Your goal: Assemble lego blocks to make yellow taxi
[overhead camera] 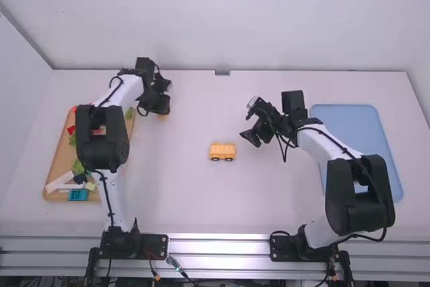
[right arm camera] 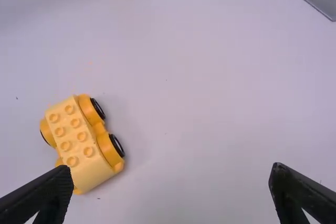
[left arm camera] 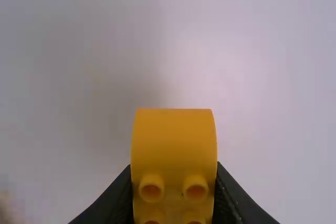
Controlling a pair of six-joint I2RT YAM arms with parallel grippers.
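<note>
At the left of the high view, a wooden tray (overhead camera: pixel 55 159) lies on the white counter (overhead camera: pixel 185 196), holding blocks in mixed colours. A red block (overhead camera: pixel 71 130) sits near its upper end, green pieces (overhead camera: pixel 78 166) lie along it, and a white piece (overhead camera: pixel 60 181) and a teal block (overhead camera: pixel 78 195) sit at its lower end. The left arm (overhead camera: pixel 102 132) stretches up over the tray, partly hiding it, and its gripper (overhead camera: pixel 161 104) is in the upper left of the frame, just past the tray's upper right corner. Its jaws are clamped on a yellow block (left arm camera: pixel 173 142); the left wrist view shows the block's smooth, curved face and round studs between them. Near the middle of the high view, a bit below centre, the yellow car base (overhead camera: pixel 222 152) stands upright on the counter, long side running across, with two dark wheels facing the lower edge. The right wrist view shows two rows of four studs on its top. Up and to its right, near it but apart, is the right gripper (overhead camera: pixel 250 120), pointing left, its jaws released and spread wide. Behind it, the right arm (overhead camera: pixel 359 193) crosses part of a blue tray (overhead camera: pixel 349 115) at the right of the frame.
</note>
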